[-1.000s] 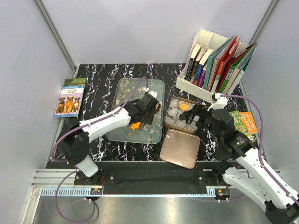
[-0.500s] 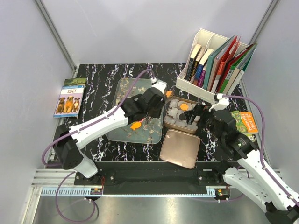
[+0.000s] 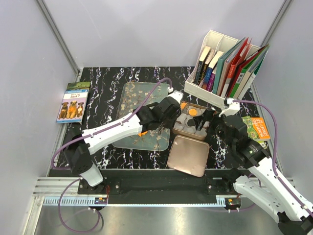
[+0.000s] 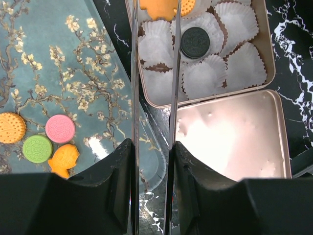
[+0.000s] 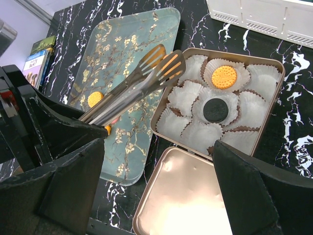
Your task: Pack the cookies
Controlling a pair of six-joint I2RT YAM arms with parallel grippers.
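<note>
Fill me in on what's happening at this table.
The left hand grips metal tongs that pinch an orange cookie at the edge of the open tin. In the tin, a round orange cookie and a black cookie sit in paper cups. On the floral tray lie a ridged orange cookie, a pink cookie, a green cookie and a fish-shaped cookie. The right hand hovers open beside the tin, holding nothing.

Black marbled table: floral tray mid-table, open tin beside it, lid at near edge, book rack far-right corner, dog book left edge, another book right edge.
</note>
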